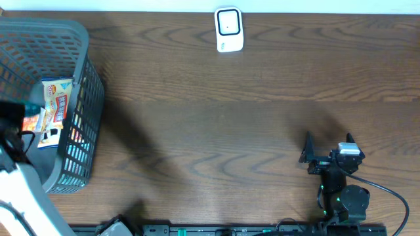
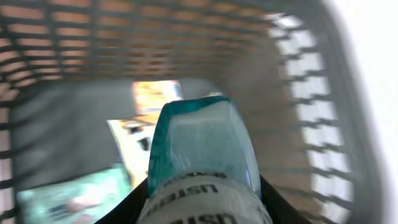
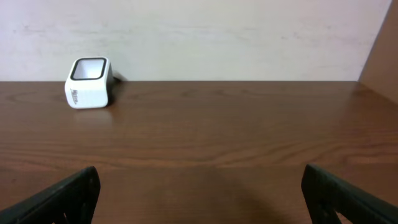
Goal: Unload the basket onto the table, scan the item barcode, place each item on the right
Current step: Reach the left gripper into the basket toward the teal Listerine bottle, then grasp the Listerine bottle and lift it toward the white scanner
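A teal mouthwash bottle (image 2: 202,146) with a white label fills the left wrist view. My left gripper (image 2: 205,190) is shut on it, one black finger pressed against each side, above the grey basket (image 1: 82,78). The bottle's barcode is not visible. The white barcode scanner (image 1: 229,29) stands at the back middle of the table, seen too from the right wrist as the scanner (image 3: 90,82) at the far left. My right gripper (image 1: 328,143) is held above the table near the front right, open and with nothing in it, its fingers spread wide over bare wood (image 3: 200,186).
The basket's mesh wall (image 2: 298,93) is below the bottle. On its floor lie a colourful packet (image 1: 56,105), seen again as a yellow packet (image 2: 155,96), and a pale green pack (image 2: 74,193). A wall runs behind the table.
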Robot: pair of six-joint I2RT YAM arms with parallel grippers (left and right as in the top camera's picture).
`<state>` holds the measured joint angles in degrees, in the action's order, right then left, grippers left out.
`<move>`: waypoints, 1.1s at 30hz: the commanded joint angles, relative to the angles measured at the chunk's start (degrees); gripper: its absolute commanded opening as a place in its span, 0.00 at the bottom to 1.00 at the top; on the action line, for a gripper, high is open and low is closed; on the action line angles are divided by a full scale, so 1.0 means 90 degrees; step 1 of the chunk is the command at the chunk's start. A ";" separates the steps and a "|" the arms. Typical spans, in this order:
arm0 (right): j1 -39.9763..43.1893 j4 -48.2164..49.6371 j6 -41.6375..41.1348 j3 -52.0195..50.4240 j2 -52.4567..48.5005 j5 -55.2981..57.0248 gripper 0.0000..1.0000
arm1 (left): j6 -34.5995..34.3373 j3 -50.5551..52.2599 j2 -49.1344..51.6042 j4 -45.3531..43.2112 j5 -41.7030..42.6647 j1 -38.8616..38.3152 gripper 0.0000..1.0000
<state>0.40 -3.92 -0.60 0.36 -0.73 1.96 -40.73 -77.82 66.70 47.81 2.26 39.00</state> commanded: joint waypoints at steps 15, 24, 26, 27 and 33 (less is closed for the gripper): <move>-0.0012 -0.0019 0.0073 -0.0005 -0.0002 0.0032 0.99 | -0.0097 -0.0248 -0.1540 -0.0760 0.2749 -0.2220 0.28; -0.0015 -0.0022 0.0073 -0.0005 -0.0002 0.0032 0.99 | 0.0330 -0.0112 -0.0435 -0.0702 0.2647 -0.4925 0.28; -0.0015 -0.0022 0.0073 -0.0005 -0.0002 0.0032 0.99 | 0.0522 -0.0112 -0.0036 -0.0704 0.2647 -0.5362 0.28; -0.0012 -0.0022 0.0073 -0.0005 -0.0002 0.0032 0.99 | 0.0605 -0.0112 0.0216 -0.0707 0.2645 -0.5598 0.28; -0.0012 -0.0022 0.0073 -0.0005 -0.0002 0.0032 0.99 | 0.1200 -0.0112 0.1741 -0.0862 0.2147 -0.6640 0.28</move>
<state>0.40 -3.90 -0.60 0.36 -0.73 1.96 -34.87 -77.82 77.17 41.54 24.82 -17.02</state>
